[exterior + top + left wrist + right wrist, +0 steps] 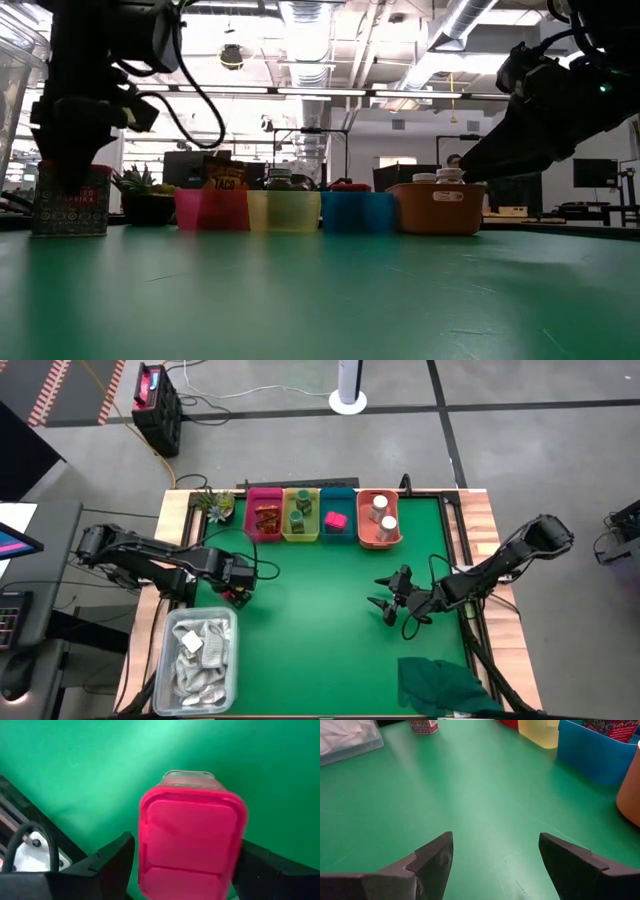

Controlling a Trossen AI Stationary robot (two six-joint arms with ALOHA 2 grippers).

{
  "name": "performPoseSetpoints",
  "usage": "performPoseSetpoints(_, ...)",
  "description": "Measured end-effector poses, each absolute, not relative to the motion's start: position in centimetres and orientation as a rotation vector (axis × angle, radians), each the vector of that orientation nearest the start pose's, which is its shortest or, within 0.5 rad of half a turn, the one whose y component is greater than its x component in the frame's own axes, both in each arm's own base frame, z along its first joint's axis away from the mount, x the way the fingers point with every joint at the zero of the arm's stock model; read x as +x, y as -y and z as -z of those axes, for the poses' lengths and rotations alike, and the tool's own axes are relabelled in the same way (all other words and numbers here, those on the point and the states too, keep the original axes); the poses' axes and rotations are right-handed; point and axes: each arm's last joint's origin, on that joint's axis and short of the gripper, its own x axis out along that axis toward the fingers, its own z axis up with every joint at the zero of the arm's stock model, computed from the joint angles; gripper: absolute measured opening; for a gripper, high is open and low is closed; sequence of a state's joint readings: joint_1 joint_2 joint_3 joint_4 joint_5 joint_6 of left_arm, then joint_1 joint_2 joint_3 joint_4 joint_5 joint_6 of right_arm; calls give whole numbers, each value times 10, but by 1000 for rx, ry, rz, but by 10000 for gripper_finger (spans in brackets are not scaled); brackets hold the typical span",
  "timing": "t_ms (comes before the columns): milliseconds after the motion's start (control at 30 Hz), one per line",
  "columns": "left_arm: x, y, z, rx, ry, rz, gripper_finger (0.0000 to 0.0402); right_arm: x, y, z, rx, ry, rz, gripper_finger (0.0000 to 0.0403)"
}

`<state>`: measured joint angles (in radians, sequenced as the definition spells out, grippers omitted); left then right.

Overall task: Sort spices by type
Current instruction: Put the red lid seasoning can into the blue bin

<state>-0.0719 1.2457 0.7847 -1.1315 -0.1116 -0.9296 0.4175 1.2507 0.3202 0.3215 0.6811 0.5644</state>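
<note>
A pink-lidded cube packet [192,840] stands upright on the green mat near the table's left side [240,597], its base on the mat [70,208]. My left gripper [186,865] comes down over it, open, one finger on each side of the lid. A second pink cube [336,519] lies in the blue bin. Orange-brown sachets [266,517] fill the pink bin, green jars [299,510] the yellow bin, two white-capped jars [383,512] the orange bin. My right gripper [393,607] hovers open over the mat right of centre [495,855], touching nothing. My left gripper straddles the cube packet just below its pink lid [150,845], coming from above with the fingers [112,862] pointing down. The packet stands upright on the mat. Whether the fingers touch its sides, I cannot tell.
The four bins [320,530] line the mat's far edge, with a small plant [215,503] to their left. A clear tub of grey cloth [200,655] sits at the near left corner, a dark green cloth [445,685] at the near right. Bare mat lies between the arms.
</note>
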Motion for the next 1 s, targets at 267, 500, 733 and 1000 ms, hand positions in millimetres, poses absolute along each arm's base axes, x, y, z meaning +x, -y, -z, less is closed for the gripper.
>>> performPoseSetpoints(267, 184, 9, -200, -554, -1396, -705, 219, 196, -67, -143, 236, -419, 387, 317)
performPoseSetpoints(500, 204, -7, -218, -634, -1245, -636, 204, 197, -63, -143, 241, -417, 406, 317)
performPoseSetpoints(733, 267, -33, -248, -538, -1163, -477, 204, 198, -63, -143, 245, -412, 405, 317)
performPoseSetpoints(1000, 368, -74, -287, -194, -1122, -271, 208, 197, -64, -143, 249, -418, 401, 317)
